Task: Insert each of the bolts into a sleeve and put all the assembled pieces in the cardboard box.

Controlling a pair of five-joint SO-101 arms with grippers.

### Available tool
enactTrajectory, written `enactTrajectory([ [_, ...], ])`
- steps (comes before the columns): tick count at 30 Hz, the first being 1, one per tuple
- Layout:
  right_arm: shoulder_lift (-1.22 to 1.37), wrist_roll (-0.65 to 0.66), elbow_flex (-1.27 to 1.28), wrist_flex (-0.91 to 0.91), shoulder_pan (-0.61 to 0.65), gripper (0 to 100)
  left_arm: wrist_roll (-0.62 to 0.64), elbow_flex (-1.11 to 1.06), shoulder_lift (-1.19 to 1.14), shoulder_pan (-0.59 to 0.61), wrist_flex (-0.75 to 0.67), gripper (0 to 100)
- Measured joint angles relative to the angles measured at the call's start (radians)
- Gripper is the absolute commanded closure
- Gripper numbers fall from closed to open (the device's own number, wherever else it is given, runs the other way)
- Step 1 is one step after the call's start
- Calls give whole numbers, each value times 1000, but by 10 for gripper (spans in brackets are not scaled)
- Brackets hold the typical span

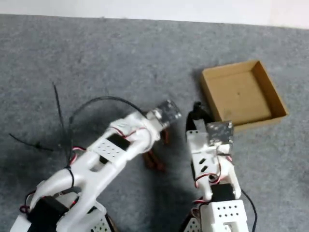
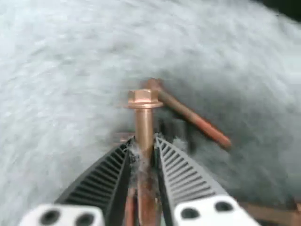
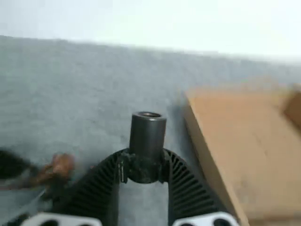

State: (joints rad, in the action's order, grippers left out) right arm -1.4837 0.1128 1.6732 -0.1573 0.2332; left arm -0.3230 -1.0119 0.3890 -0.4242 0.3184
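My left gripper (image 2: 143, 141) is shut on a copper bolt (image 2: 143, 117), gripped by its shaft with the hex head sticking out past the fingertips, just above the grey carpet. A second copper bolt (image 2: 188, 113) lies on the carpet beyond it. My right gripper (image 3: 143, 157) is shut on a black sleeve (image 3: 147, 134), whose open end points away from the fingers. In the high view the right gripper (image 1: 195, 117) sits just left of the cardboard box (image 1: 241, 94), which looks empty. Loose copper bolts (image 1: 154, 160) lie between the two arms.
Black cable ties (image 1: 59, 113) lie on the carpet at the left. The box's near wall (image 3: 207, 155) stands close beside the sleeve. Open carpet stretches across the far side of the table.
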Motion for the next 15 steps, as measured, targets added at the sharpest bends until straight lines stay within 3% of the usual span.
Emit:
enactTrajectory([
  [5, 0, 28, 0, 120, 49, 993, 206, -2, 66, 71, -51, 992],
  [11, 0, 28, 0, 133, 92, 993, 586, -14, 158, 110, -84, 992],
  [15, 0, 28, 0, 133, 120, 993, 744, -14, 227, 110, -84, 995],
])
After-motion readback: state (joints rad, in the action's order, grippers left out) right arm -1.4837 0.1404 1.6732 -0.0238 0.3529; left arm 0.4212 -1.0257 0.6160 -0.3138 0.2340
